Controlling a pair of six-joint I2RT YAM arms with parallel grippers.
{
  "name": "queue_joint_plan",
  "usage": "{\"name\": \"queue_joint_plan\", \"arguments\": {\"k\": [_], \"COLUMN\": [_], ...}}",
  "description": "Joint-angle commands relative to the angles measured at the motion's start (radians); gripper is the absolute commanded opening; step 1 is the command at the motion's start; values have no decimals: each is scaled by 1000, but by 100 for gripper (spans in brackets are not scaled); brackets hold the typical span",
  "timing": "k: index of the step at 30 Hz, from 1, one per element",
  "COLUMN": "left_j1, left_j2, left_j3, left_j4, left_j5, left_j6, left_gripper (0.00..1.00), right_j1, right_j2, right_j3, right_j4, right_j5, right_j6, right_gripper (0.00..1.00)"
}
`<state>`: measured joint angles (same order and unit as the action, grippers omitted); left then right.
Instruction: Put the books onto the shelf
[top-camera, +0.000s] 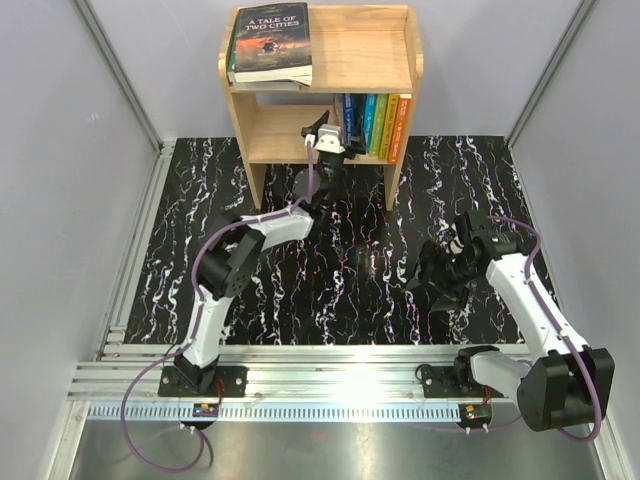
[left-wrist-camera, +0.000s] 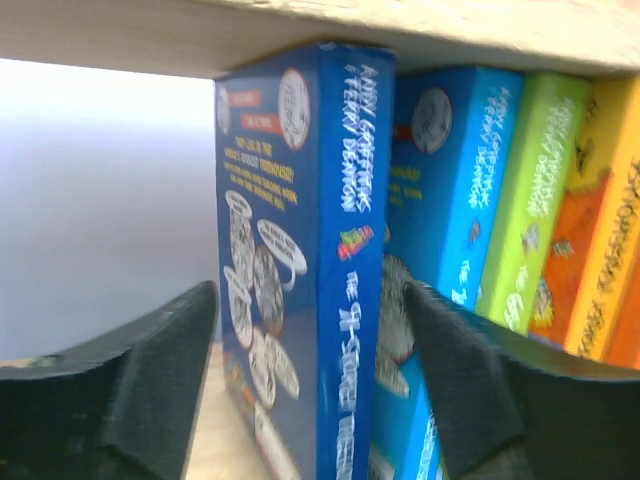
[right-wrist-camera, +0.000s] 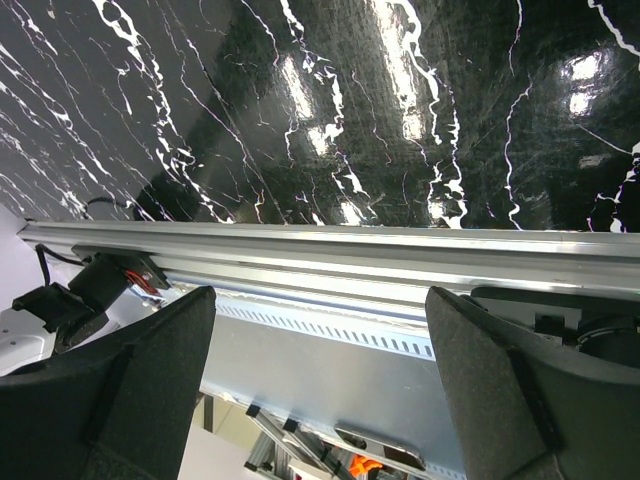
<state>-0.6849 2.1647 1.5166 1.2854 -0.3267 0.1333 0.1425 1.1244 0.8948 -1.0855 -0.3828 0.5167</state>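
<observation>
Shelf (top-camera: 368, 52) of light wood, two tiers, at the far edge of the black marbled table (top-camera: 340, 270). A row of paperbacks (top-camera: 378, 125) stands upright at the right end of the lower tier. From left to right, the wrist view shows the dark blue book (left-wrist-camera: 300, 250), a light blue one (left-wrist-camera: 450, 200), a green one (left-wrist-camera: 535, 200) and an orange one (left-wrist-camera: 600, 220), spines outward. "A Tale of Two Cities" (top-camera: 270, 40) lies flat on the left of the top board. The left hand (top-camera: 328, 140) reaches into the lower tier. Its fingers are spread wide to either side of the dark blue book, which stands on its own. The right hand (top-camera: 440, 285) hangs low over the table's near right part. Its fingers are also wide apart with nothing between them, and its camera looks down on the aluminium rail (right-wrist-camera: 330, 255).
</observation>
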Motion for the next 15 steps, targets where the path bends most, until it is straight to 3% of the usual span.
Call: {"name": "queue_joint_plan", "arguments": {"k": [1, 9, 15], "left_j1": [-91, -119, -188], "left_j2": [-83, -244, -507], "left_j3": [-83, -268, -513], "left_j4": [310, 236, 76], "left_j5": [236, 212, 68], "left_j6": [-14, -27, -118], "left_gripper": [90, 99, 99], "right_j1": [8, 8, 8], "right_j2": [-28, -60, -94], "right_j3": [10, 13, 59], "right_j4": [10, 12, 9], "right_j5": [4, 1, 1], "right_j6": [6, 20, 34], "right_gripper": [93, 93, 93]}}
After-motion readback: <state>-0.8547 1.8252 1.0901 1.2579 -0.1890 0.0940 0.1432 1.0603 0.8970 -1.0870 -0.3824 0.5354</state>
